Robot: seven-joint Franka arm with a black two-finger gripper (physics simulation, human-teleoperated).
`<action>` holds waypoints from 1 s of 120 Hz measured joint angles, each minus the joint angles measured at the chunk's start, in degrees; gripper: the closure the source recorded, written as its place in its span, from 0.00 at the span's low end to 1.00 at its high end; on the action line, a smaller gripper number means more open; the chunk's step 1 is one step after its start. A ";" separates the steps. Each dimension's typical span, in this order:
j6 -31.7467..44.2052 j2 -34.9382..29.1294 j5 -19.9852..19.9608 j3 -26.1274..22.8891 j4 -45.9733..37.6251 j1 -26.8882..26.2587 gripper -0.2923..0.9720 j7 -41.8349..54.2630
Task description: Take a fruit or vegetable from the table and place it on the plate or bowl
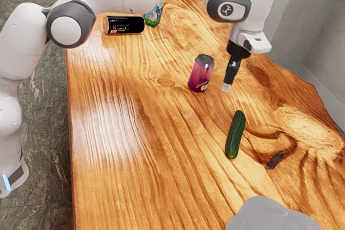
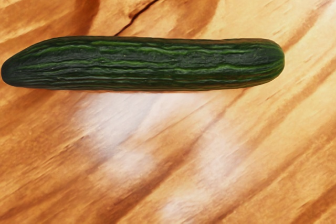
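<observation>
A dark green cucumber (image 1: 235, 134) lies flat on the wooden table (image 1: 135, 149), toward the exterior view's right. In the wrist view the cucumber (image 2: 142, 69) stretches across the wood just under my hand, nothing touching it. My gripper (image 1: 227, 85) hangs in the air above the table, pointing down, up and slightly to the exterior view's left of the cucumber's far end and well clear of it. It holds nothing. A pale grey plate or bowl (image 1: 275, 216) sits at the table's near edge, at the bottom right of the exterior view.
A purple can (image 1: 201, 72) stands upright just to the exterior view's left of the gripper. A black can (image 1: 124, 24) lies on its side at the far edge beside a small green-blue carton (image 1: 154, 15). A dark knot (image 1: 275, 160) marks the wood near the cucumber.
</observation>
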 joint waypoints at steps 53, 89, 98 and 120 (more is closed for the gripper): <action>-3.85 1.27 -8.35 1.60 -0.27 0.19 0.23 -32.84; -0.01 2.20 -4.86 1.59 0.11 -0.37 0.23 -51.78; 1.02 2.08 -4.59 1.68 0.17 -0.41 0.23 -56.26; 3.11 2.25 -3.11 2.55 0.51 -0.23 0.23 -65.60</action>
